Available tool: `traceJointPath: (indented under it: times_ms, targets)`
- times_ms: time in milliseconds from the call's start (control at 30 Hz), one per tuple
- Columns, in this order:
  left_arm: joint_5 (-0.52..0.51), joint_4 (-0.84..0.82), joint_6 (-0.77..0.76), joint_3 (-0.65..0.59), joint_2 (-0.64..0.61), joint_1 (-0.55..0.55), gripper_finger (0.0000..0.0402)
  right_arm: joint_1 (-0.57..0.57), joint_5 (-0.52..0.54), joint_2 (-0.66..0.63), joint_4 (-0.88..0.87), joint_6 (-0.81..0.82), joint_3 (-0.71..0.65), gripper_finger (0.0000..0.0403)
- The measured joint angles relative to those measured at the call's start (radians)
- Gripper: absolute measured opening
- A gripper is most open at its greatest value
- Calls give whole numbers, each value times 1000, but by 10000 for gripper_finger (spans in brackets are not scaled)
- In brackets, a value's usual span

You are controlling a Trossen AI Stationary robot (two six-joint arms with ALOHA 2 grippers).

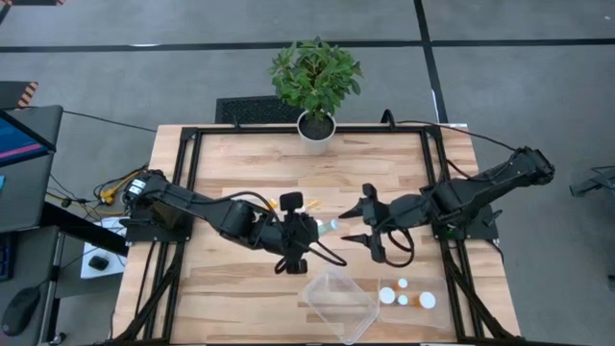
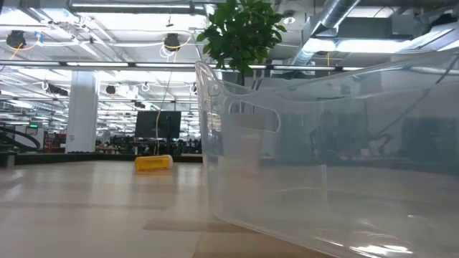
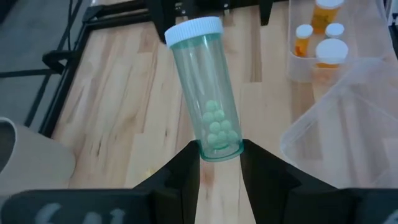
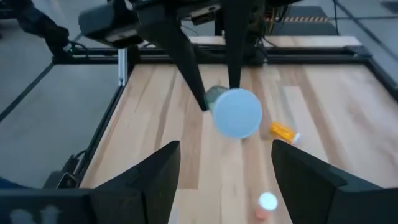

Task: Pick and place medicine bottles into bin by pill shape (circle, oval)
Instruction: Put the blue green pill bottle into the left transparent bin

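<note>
The left gripper [image 3: 221,163] pinches a greenish medicine bottle [image 3: 206,93] by its base, over mid-counter, cap toward the right gripper [image 4: 225,163], whose fingers stand spread. Smooth clear plastic, held so low, may pivot or slip during a handover. Round green pills [image 3: 217,127] show inside.

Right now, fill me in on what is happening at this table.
The left end effector is shut on a greenish bottle of round pills, held above the wood table by its base, white cap pointing at the right arm. The right end effector faces that cap, open and empty. Nearby stand a clear bin and a smaller bin holding several bottles. Two orange bottles lie loose on the wood.
</note>
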Motion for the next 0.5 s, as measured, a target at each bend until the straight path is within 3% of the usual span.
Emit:
traceJointPath:
  times_ms: [500]
  targets:
    - [28,36,18,0,0,22,98,-59,-91,0,69,-51,0,261]
